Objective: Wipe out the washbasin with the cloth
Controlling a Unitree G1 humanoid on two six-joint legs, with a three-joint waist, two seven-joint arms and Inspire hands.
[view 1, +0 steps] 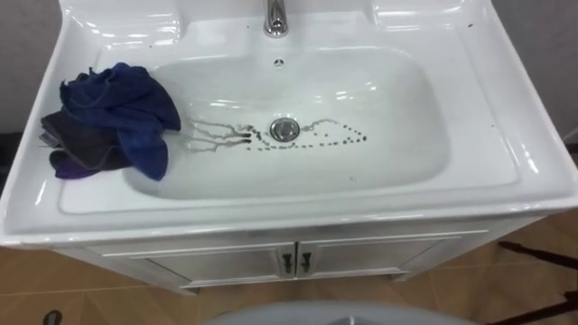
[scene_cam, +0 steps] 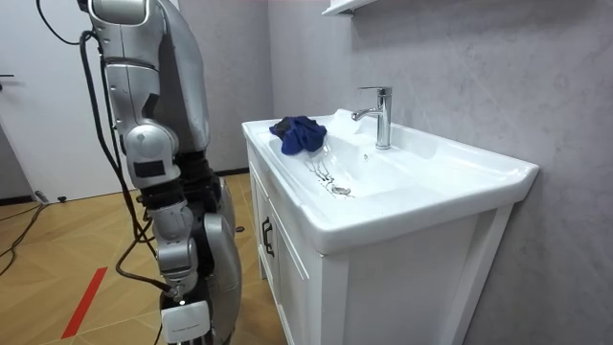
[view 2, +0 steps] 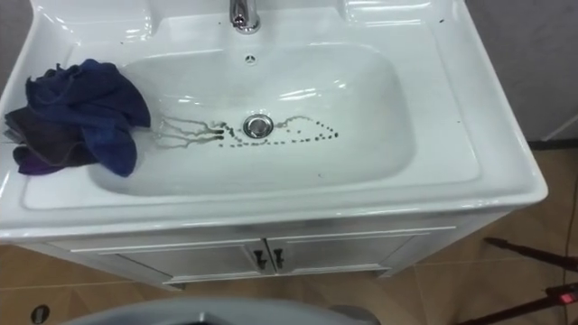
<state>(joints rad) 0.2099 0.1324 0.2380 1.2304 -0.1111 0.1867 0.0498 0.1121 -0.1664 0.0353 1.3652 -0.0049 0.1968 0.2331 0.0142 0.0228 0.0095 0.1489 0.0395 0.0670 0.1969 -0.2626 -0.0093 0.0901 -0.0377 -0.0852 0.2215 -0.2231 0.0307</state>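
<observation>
1. Position: The robot stands upright on the wooden floor [scene_cam: 57, 240], directly in front of the white cabinet [view 1: 271, 257] that carries the basin [view 1: 506, 135].
2. Right hand [scene_cam: 184, 321]: It hangs low beside the robot's leg, well apart from the basin. Whether it is released or clenched cannot be told, because the room view cuts it off at the bottom edge.
3. Cloth [view 1: 113, 117]: It is dark blue with a darker fold beneath. It lies bunched on the left rim of the basin, and 1 edge droops down the left slope of the bowl. No hand touches it.
4. Bowl: Streaks and a line of dark specks [view 1: 316, 140] run to both sides of the drain [view 1: 284, 129].
5. Fittings: The tap [view 1: 275, 16] stands at the back centre, above the overflow hole [view 1: 278, 62]. The 2 cabinet doors are closed, and their 2 dark handles [view 1: 295, 263] sit side by side.
</observation>
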